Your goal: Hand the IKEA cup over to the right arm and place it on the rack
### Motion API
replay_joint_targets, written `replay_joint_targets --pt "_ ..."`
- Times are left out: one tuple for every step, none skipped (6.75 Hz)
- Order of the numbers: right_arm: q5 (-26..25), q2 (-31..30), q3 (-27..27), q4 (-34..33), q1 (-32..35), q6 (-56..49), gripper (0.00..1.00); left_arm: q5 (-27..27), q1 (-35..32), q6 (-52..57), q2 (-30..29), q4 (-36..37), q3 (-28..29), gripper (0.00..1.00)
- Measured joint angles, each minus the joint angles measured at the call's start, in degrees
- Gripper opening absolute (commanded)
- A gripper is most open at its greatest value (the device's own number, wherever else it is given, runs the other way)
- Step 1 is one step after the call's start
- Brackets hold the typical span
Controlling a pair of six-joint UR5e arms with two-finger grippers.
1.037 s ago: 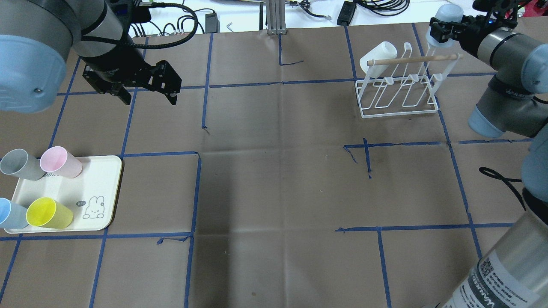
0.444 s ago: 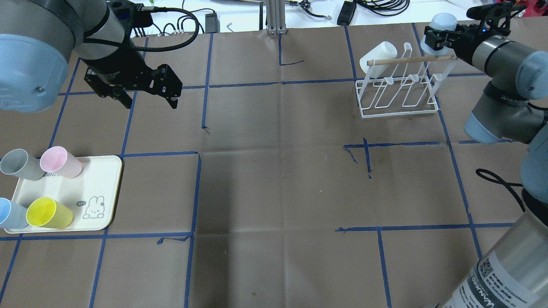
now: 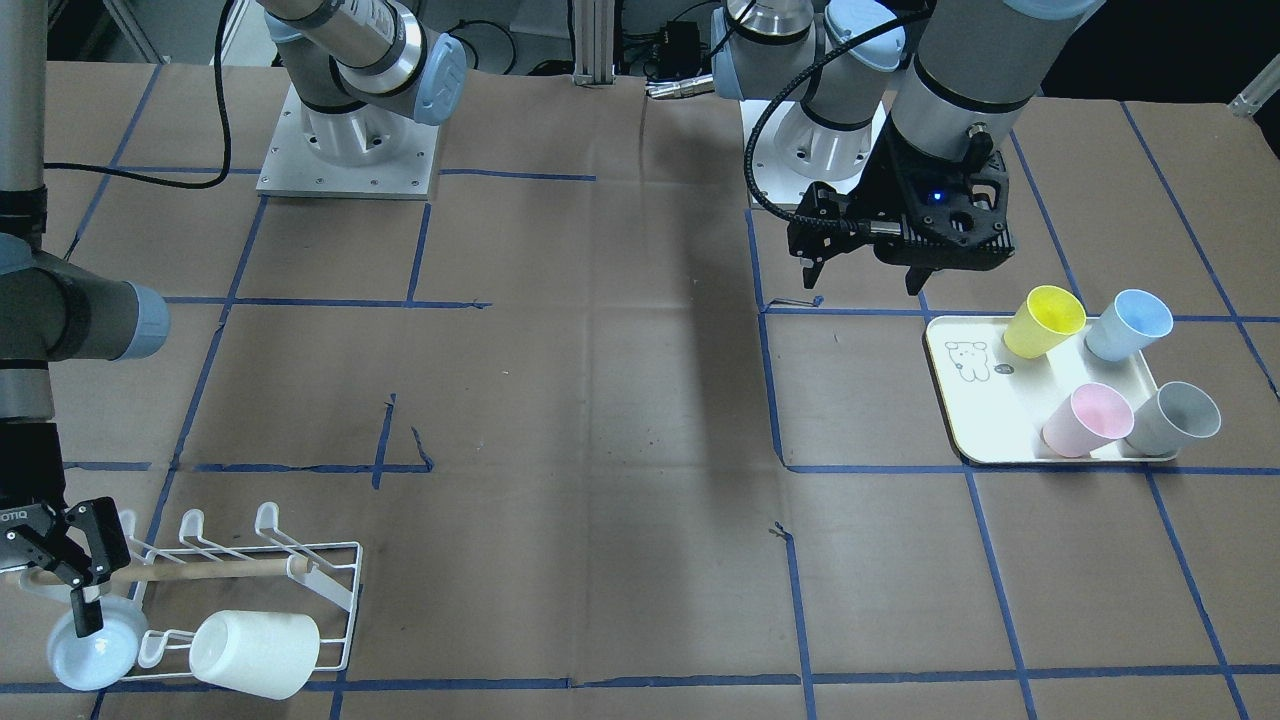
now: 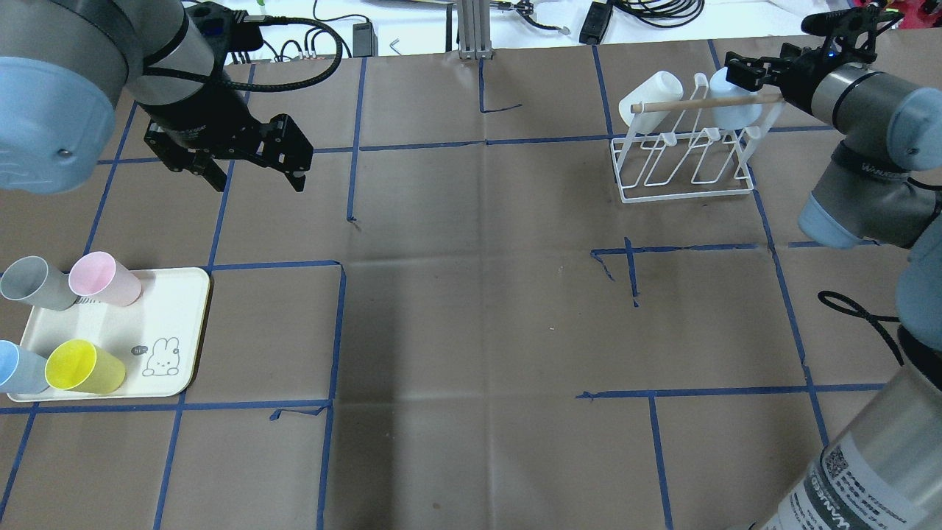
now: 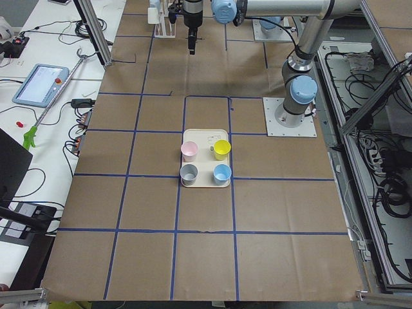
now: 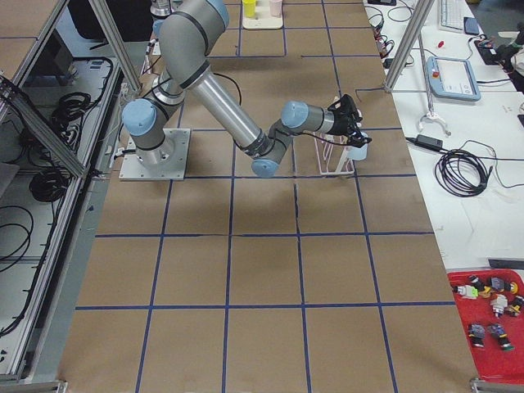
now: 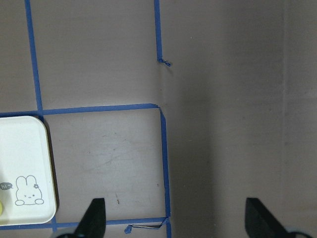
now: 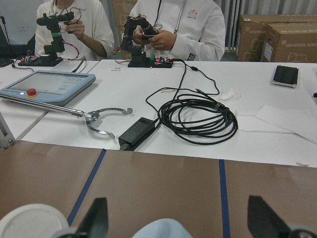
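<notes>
The pale-blue IKEA cup (image 4: 736, 110) sits on the right end of the white wire rack (image 4: 684, 193), behind its wooden dowel. It also shows in the front view (image 3: 95, 645) on the rack (image 3: 320, 575). My right gripper (image 4: 747, 73) hovers just above the cup with its fingers (image 8: 96, 220) spread wide. The cup's base (image 8: 168, 229) lies below them, touching neither. My left gripper (image 4: 254, 165) is open and empty above the table, beyond the tray; its fingertips (image 7: 94, 218) are wide apart.
A white cup (image 4: 651, 96) hangs on the rack's left end. A cream tray (image 4: 176, 294) at the near left holds several cups: grey (image 4: 33, 283), pink (image 4: 103, 278), blue (image 4: 18, 366) and yellow (image 4: 82, 366). Operators sit past the far table edge (image 8: 168, 29).
My right gripper carried the pale-blue cup down and left onto the rack and let it go; the cup dropped below the fingers. My left gripper barely moved.
</notes>
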Motion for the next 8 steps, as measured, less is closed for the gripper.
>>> replay_joint_targets --pt "0.1 -0.1 -0.2 0.2 0.0 0.2 1.0 0.0 0.0 0.0 0.0 0.0 0.0 1.0" --pt "0.2 -0.4 -0.8 1.3 0.0 0.2 1.0 0.0 0.0 0.0 0.0 0.0 0.0 1.0" --pt "0.1 -1.5 -1.9 4.6 0.0 0.1 1.0 0.0 0.0 0.0 0.0 0.0 0.1 1.0" --pt "0.0 -3.9 -3.1 10.7 0.0 0.0 1.0 0.0 0.0 0.0 0.0 0.0 0.1 1.0" --pt "-0.8 -7.2 -4.2 19.7 0.2 -0.1 1.0 0.0 0.0 0.0 0.1 0.0 0.1 1.0" --pt "-3.4 -10.9 -5.5 30.1 0.5 -0.2 1.0 0.0 0.0 0.0 0.1 0.0 0.1 1.0" --pt "-7.9 -14.7 -7.6 41.3 1.6 -0.1 1.0 0.0 0.0 0.0 0.1 0.1 0.1 1.0" --pt "-13.4 -17.7 -10.3 51.1 4.1 0.4 1.0 0.0 0.0 0.0 0.0 0.1 0.0 1.0"
